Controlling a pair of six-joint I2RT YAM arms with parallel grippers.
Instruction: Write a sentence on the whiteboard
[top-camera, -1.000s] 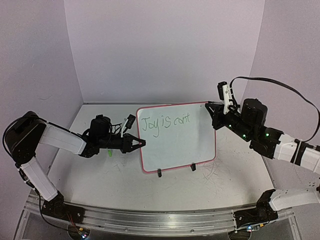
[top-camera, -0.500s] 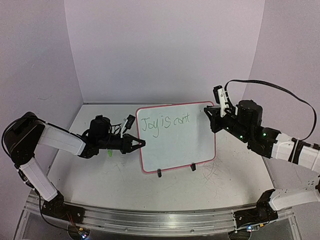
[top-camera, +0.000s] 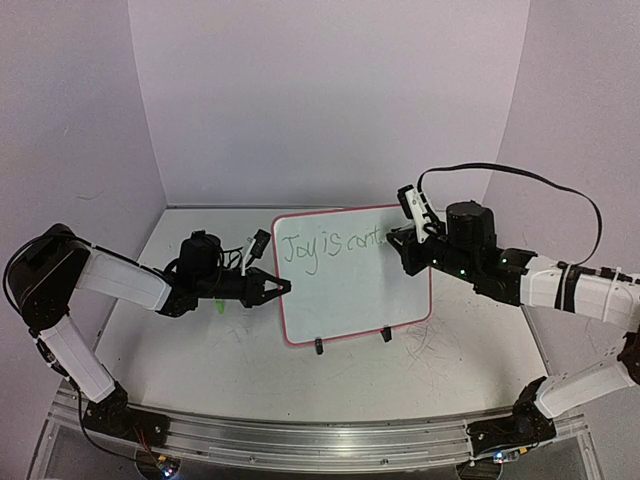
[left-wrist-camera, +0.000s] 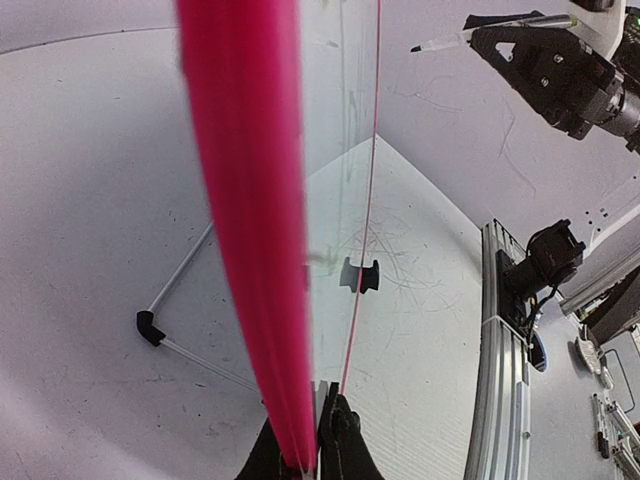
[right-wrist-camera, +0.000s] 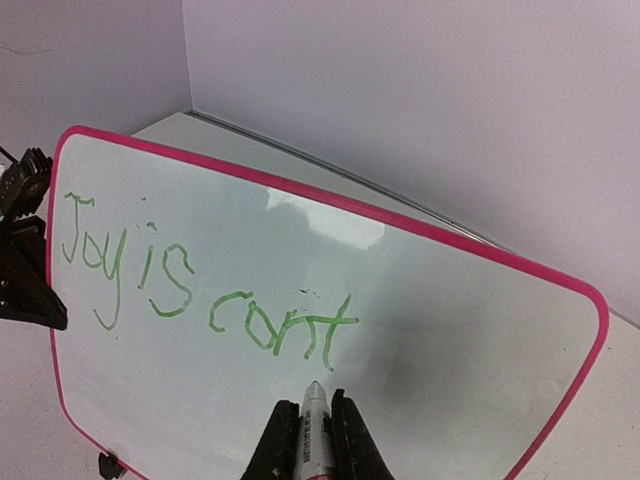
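Tabletop (top-camera: 220, 350) holds a pink-rimmed whiteboard (top-camera: 350, 290) with green sentence (top-camera: 330, 245) "Joy is cont"; left fingers (top-camera: 270, 290) pinch its edge, right fingers (right-wrist-camera: 350, 440) a marker (right-wrist-camera: 312, 420).

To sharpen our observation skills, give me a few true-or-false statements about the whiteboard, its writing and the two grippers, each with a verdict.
1. The green handwriting on the small white rectangular board with a red-pink rim reads "Joy is cont". True.
2. The left gripper hangs open, away from the board. False: it is shut on the board's left rim.
3. The right gripper holds a pale-barrelled marker, tip towards the board. True.
4. The board lies flat on its back. False: it stands propped on black feet.
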